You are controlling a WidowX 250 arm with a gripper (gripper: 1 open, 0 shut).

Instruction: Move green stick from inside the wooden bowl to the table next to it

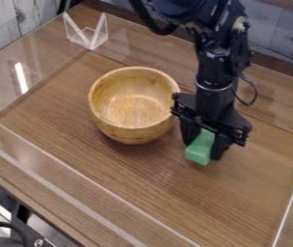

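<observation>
The green stick (pixel 202 149) stands upright between the fingers of my gripper (pixel 207 143), just right of the wooden bowl (pixel 132 103). The gripper points straight down and is shut on the stick's upper part. The stick's lower end is at or very near the table (pixel 136 183); whether it touches I cannot tell. The bowl sits upright at the table's middle, and what shows of its inside is bare wood.
Clear acrylic walls (pixel 59 188) run along the table's edges. A small clear acrylic stand (pixel 86 31) sits at the back left. The black arm (pixel 214 43) rises behind the gripper toward the top of the view.
</observation>
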